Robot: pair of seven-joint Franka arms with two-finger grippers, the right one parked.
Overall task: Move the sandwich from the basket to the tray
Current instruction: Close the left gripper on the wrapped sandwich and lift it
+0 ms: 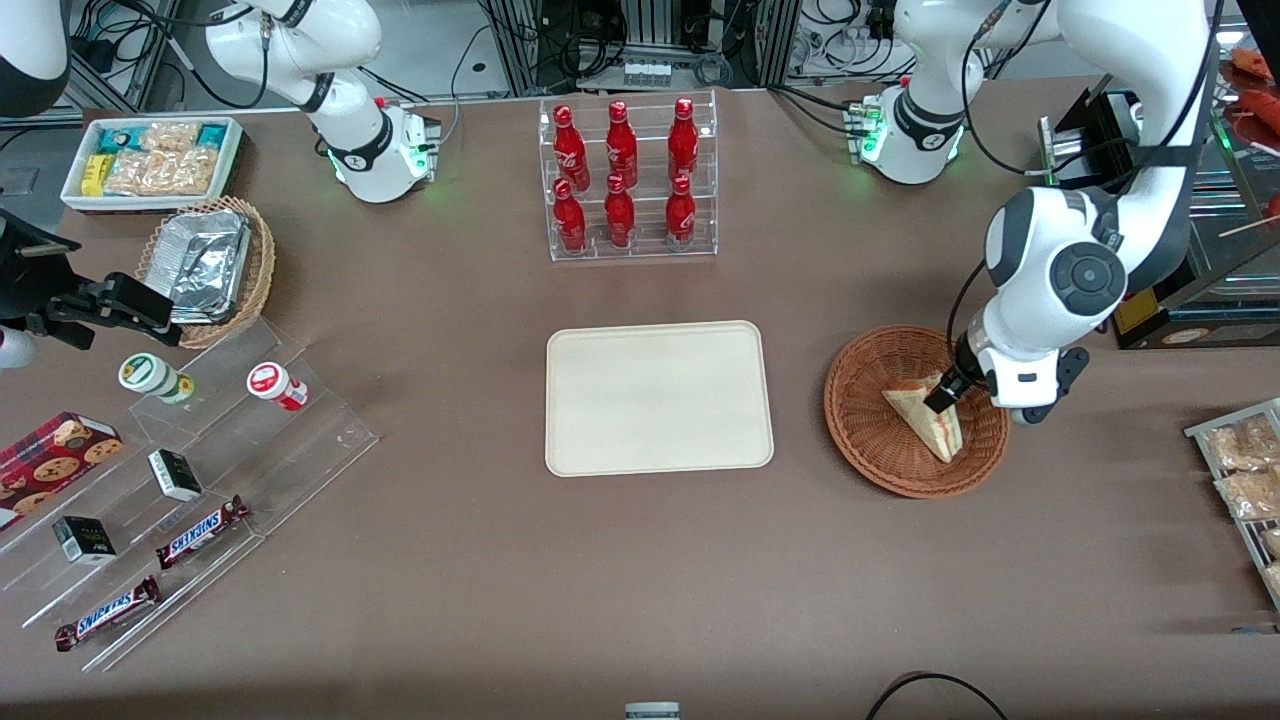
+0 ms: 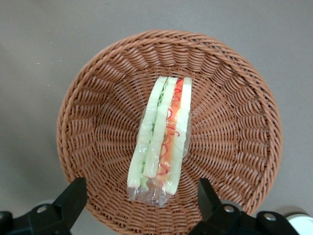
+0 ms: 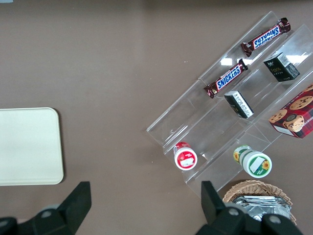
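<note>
The sandwich (image 1: pixel 927 417), a wrapped triangular wedge with red and green filling, lies in the reddish-brown woven basket (image 1: pixel 866 432). The left wrist view shows its cut edge (image 2: pixel 161 134) up in the basket (image 2: pixel 98 122). My left gripper (image 1: pixel 948 392) hangs well above the sandwich and the basket rim. It is open: the two black fingers (image 2: pixel 73 196) stand wide apart on either side of the sandwich's end and touch nothing. The cream tray (image 1: pixel 659 397) lies flat beside the basket, toward the parked arm's end, with nothing on it.
A clear rack of red bottles (image 1: pixel 628 180) stands farther from the camera than the tray. A stepped clear display (image 1: pixel 180 480) with snack bars, cups and boxes, a tan basket of foil trays (image 1: pixel 205 265) and a white snack bin (image 1: pixel 150 160) lie toward the parked arm's end.
</note>
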